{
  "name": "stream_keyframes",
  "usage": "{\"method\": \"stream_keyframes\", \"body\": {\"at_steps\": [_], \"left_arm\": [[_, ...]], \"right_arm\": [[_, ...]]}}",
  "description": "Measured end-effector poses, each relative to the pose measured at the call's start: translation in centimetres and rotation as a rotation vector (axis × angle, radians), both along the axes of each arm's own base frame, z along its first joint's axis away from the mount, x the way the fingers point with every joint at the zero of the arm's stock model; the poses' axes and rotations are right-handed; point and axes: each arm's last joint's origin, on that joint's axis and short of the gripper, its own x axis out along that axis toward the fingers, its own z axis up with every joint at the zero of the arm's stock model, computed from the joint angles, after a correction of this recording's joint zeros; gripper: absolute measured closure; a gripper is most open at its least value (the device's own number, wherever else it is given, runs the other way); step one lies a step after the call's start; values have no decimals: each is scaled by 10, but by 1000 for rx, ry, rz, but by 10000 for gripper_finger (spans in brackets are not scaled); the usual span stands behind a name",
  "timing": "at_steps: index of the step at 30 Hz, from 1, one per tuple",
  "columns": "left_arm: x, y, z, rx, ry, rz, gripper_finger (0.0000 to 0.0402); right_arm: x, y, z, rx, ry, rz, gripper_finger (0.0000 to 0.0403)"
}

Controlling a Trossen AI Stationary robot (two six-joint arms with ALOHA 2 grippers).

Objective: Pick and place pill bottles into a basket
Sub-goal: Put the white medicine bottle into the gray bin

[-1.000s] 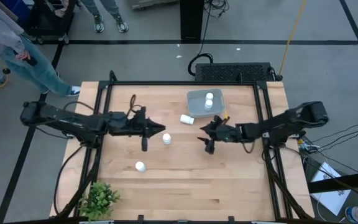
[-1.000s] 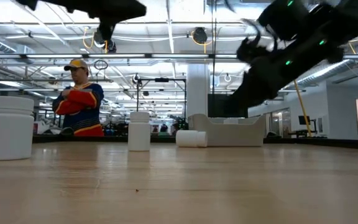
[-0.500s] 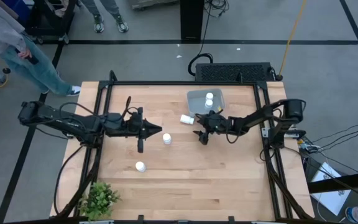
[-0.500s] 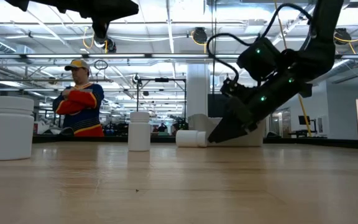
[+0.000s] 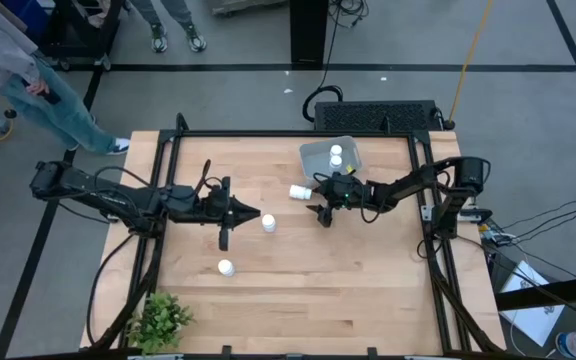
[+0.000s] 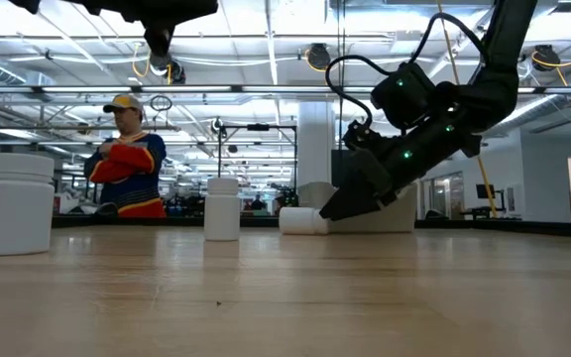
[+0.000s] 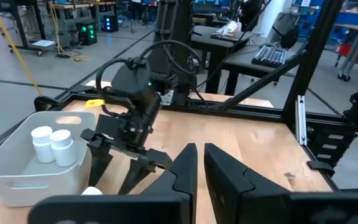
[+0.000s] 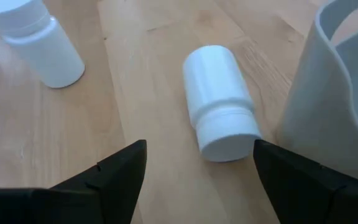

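Lying on its side just beside the basket (image 8: 347,93), a pill bottle (image 8: 219,112) is framed by the right gripper (image 8: 197,165), fingers spread wide; light, rigid and smooth, it is best pinched across its barrel.

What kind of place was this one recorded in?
Probably a robotics lab or workshop floor. The low view shows open ceiling trusses with strip lights, the left wrist view shows workbenches with a keyboard, and the wooden table stands on grey taped flooring.
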Motion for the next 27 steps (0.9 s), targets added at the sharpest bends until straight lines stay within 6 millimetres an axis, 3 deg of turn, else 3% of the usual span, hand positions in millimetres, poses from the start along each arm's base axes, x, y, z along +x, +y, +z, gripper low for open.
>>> {"method": "stream_keyframes", "body": {"at_steps": [13, 20, 27], "left_arm": [[-1, -5, 0, 9, -2, -24, 366], [-1, -5, 0, 9, -2, -23, 366], [-1, -5, 0, 2, -3, -21, 366]], "right_arm": [[-1, -7, 1, 11, -19, 10, 120], [3, 10, 0, 53, -21, 91, 120], [5, 21, 0, 27, -15, 27, 122]]}}
